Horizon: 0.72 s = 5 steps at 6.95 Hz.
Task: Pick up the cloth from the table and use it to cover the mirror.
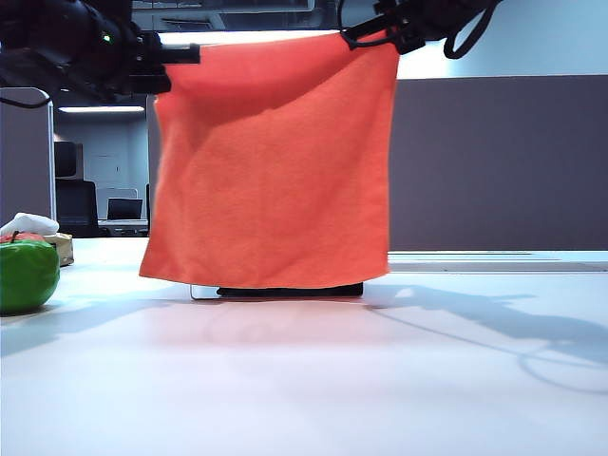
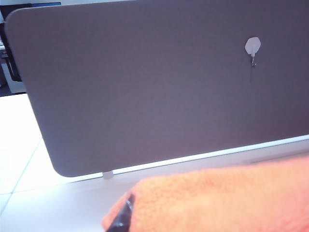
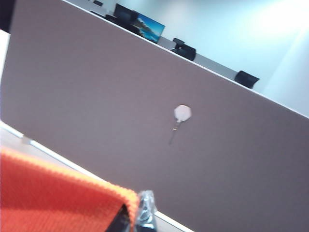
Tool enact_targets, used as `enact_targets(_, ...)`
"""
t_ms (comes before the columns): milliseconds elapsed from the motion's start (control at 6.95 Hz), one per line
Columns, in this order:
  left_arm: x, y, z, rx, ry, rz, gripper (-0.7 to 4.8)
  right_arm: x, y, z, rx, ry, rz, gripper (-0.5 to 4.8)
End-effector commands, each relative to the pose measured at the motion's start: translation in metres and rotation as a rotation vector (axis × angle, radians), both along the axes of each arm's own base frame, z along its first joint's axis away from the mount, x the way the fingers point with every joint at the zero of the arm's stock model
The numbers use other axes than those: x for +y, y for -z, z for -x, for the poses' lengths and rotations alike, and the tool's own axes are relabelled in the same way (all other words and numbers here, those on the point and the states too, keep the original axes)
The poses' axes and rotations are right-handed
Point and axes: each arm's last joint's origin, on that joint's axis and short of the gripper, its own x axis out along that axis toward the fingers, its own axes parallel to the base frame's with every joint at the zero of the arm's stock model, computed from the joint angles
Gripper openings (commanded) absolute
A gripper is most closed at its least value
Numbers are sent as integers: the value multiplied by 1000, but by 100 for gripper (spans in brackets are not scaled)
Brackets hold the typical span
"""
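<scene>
Both grippers, left [image 1: 185, 54] and right [image 1: 353, 38], pinch the bright orange microfibre cloth [image 1: 271, 161] by its top corners, hanging it before the mostly hidden mirror's dark base [image 1: 290, 291]. Draping is underway; next, lower and release.

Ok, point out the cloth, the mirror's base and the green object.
cloth [image 1: 275, 161], exterior view, middle of the hanging sheet.
mirror's base [image 1: 290, 291], exterior view, dark strip below the cloth's hem.
green object [image 1: 27, 275], exterior view, its rounded front.

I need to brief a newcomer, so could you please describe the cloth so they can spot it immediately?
Look at the middle of the white table: the cloth hangs there like a curtain, its top corners pinched by the left gripper and right gripper. Nothing else nearby is bright orange.
</scene>
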Motion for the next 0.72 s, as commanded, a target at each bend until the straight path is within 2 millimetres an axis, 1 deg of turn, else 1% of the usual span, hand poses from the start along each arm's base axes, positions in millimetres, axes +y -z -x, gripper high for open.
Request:
enact_targets(144, -3, -3, -9, -6, -3, 22, -5, -6, -4, -5, -43, -21, -15, -6)
enact_targets(288, -5, 14, -18, 42, -30, 4, -5, 0, 16, -18, -21, -17, -3, -6)
enact_targets(432, -4, 12, -19, 29, -67, 7, -5, -1, 19, -22, -45, -10, -16, -6)
enact_targets(719, -3, 8, -19, -16, -90, 26, -1, -5, 18, -24, -62, 2, -25, -6)
